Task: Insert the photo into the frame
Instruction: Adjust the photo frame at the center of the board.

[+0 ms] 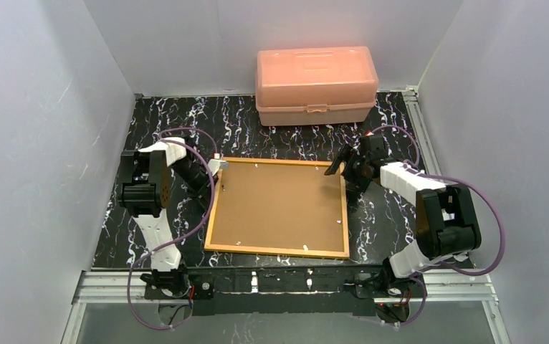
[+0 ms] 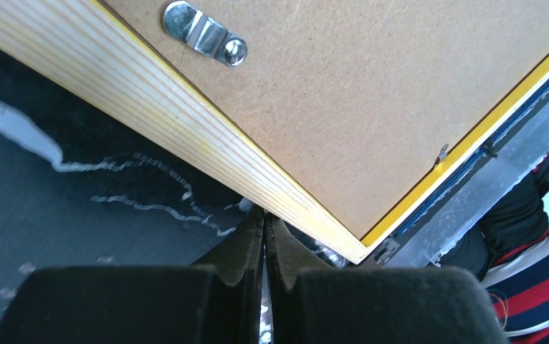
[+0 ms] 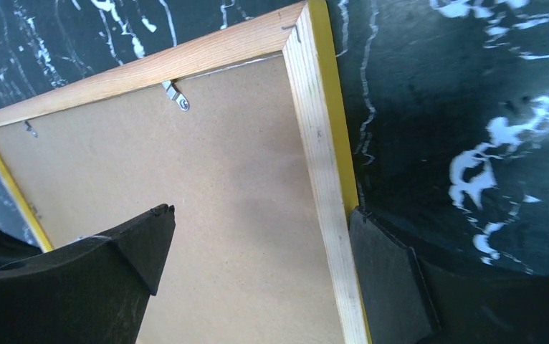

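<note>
1. The table: black marbled surface. It carries the frame flat at its middle, within reach of both arms.

2. The frame lies face down, with its brown backing board upward. You should read this placement as deliberate: the clips and board can only be worked from the rear.

3. The salmon-pink box stands beyond the frame's far edge, well apart from it and lid down. It looks to play no part at this step.

4. The right gripper hangs over the frame's far-right corner. Its jaws are spread wide and hold nothing. In the wrist view one finger is above the board and the other finger is outside the frame's right rail, so the jaws straddle that rail. This is probably the approach for gripping or steadying the rail.

5. The left gripper sits at the frame's left rail. Its jaws are pressed fully together with nothing between them. The tips reach the foot of the frame's outer side wall. You cannot confirm contact. Closed jaws here probably act as a stop or wedge against sliding.

6. A metal clip lies on the board just inside the frame's rail.

7. The photo appears in no view. You cannot tell whether it already lies under the board.
</note>
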Available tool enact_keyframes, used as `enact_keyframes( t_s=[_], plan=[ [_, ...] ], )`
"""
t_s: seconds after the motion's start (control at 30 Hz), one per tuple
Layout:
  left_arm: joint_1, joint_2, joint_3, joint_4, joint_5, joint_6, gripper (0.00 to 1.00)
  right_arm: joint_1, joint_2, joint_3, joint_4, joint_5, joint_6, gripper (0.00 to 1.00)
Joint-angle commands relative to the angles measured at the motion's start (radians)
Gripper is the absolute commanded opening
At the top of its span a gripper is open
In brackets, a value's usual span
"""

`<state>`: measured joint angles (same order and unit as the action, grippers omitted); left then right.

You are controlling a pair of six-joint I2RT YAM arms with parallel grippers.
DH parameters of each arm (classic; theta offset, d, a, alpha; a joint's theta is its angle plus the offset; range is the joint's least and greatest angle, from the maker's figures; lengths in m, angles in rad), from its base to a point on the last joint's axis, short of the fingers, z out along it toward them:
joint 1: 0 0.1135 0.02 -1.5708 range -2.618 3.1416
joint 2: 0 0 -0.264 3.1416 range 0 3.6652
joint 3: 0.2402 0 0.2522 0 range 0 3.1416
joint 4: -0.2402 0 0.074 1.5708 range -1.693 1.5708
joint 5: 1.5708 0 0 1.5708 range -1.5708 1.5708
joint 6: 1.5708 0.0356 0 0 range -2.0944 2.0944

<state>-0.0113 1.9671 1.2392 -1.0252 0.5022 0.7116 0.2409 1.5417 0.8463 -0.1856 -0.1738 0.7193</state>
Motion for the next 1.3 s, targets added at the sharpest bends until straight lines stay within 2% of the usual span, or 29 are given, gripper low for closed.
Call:
enact_keyframes(
  t_s=[0.0, 0.17, 0.3, 0.43, 0.6, 0.7, 1.03, 1.27],
  plan=[
    [-0.040, -0.044, 0.040, 0.008, 0.151, -0.087, 0.00, 0.006, -0.093, 0.049, -0.070, 0.052, -0.041, 0.99],
    [0.054, -0.054, 0.118, -0.019, 0.187, -0.146, 0.00, 0.006, -0.208, 0.051, -0.102, 0.123, -0.050, 0.99],
    [0.110, -0.031, 0.191, -0.025, 0.235, -0.225, 0.03, 0.065, -0.228, 0.082, -0.029, 0.109, -0.054, 0.99],
    [0.108, 0.024, 0.224, 0.013, 0.289, -0.327, 0.10, 0.242, -0.096, 0.201, 0.047, 0.055, -0.103, 0.99],
    [0.105, 0.119, 0.281, 0.019, 0.338, -0.375, 0.11, 0.402, 0.123, 0.367, 0.137, -0.103, -0.183, 0.98],
    [0.103, 0.156, 0.301, 0.019, 0.350, -0.383, 0.11, 0.467, 0.221, 0.456, 0.151, -0.146, -0.217, 0.98],
    [0.094, 0.226, 0.326, 0.057, 0.376, -0.419, 0.18, 0.554, 0.418, 0.557, 0.302, -0.228, -0.153, 0.96],
    [0.093, 0.260, 0.324, 0.071, 0.395, -0.424, 0.13, 0.567, 0.521, 0.602, 0.399, -0.266, -0.060, 0.95]
  ],
)
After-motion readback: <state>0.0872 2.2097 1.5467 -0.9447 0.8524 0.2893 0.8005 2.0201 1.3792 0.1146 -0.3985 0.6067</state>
